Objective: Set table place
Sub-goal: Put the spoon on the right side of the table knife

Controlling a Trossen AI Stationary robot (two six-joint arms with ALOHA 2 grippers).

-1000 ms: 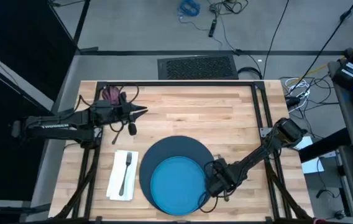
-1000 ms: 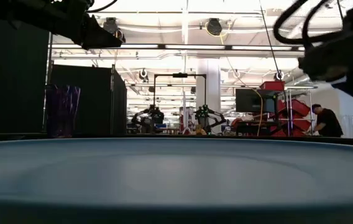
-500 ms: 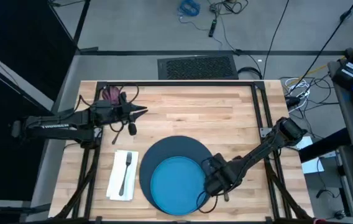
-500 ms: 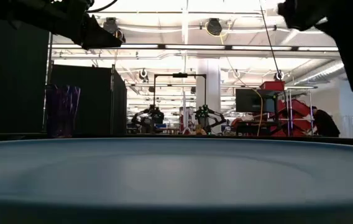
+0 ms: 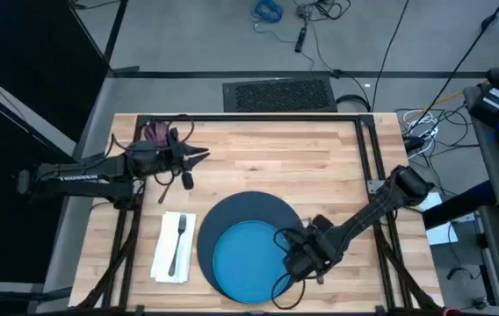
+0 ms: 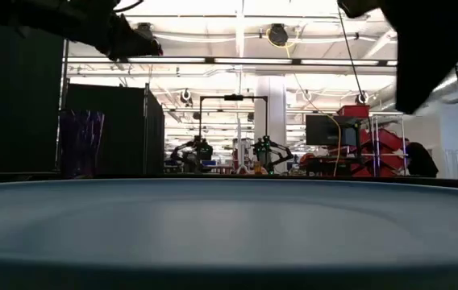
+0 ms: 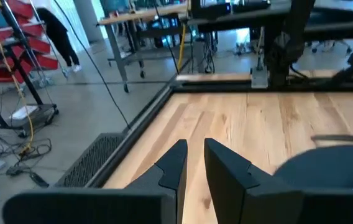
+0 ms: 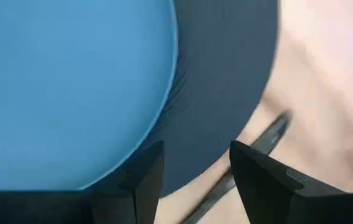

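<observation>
Right gripper (image 5: 290,266) — fingers parted — now farther over the plate (image 5: 245,261) rim; left gripper (image 5: 204,157) unmoved, fingers nearly closed.

left arm: stretched level across the far-left side, waiting | left gripper (image 7: 194,163): fingers nearly together, only a thin slit between, nothing held | right arm: reaching in low from the right edge, elbow bent | right gripper (image 8: 192,163): pointing down, fingers apart, nothing clamped between
</observation>
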